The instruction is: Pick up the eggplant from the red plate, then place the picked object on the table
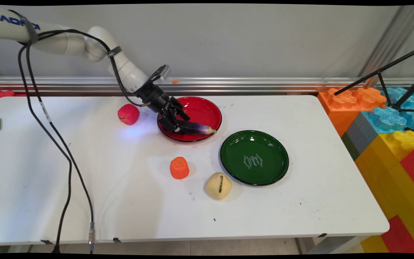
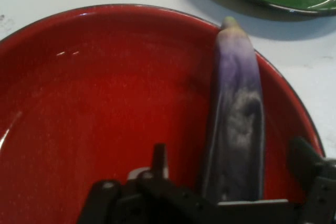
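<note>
We see the gripper (image 1: 176, 121) low over the red plate (image 1: 203, 108), its fingers spread apart on either side of the purple eggplant (image 1: 196, 127), which lies along the plate's near rim with its pale tip over the edge toward the green plate (image 1: 254, 157). A red toy fruit (image 1: 128, 114) sits just left of the red plate. An orange piece (image 1: 179, 167) and a beige piece (image 1: 218, 185) lie nearer us.

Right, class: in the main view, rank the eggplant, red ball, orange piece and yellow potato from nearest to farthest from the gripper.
1. Eggplant, at the gripper, on the red plate.
2. Red ball, left.
3. Orange piece, nearer the camera.
4. Yellow potato, farthest forward.
</note>
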`<state>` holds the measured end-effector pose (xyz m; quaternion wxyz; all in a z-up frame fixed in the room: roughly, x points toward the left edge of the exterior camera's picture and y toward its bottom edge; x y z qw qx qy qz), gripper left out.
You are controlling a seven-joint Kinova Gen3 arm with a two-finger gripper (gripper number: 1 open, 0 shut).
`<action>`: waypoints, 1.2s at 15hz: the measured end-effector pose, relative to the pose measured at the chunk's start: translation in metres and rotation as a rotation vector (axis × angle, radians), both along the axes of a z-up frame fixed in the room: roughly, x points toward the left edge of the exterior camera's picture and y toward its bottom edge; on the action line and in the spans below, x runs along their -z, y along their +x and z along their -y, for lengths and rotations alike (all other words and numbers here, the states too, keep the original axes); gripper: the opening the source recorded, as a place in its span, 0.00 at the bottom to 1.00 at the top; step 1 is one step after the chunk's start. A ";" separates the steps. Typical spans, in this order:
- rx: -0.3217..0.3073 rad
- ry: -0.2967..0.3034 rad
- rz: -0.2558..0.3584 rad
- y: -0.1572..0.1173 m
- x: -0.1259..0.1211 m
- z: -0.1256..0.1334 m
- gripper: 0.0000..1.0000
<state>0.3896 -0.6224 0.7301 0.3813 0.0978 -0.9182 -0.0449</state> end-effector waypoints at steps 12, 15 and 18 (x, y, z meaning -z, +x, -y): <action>0.025 -0.017 -0.009 0.003 -0.004 -0.002 0.00; 0.038 -0.018 -0.030 0.004 -0.013 -0.009 0.00; 0.063 -0.014 -0.072 0.005 -0.030 -0.024 0.00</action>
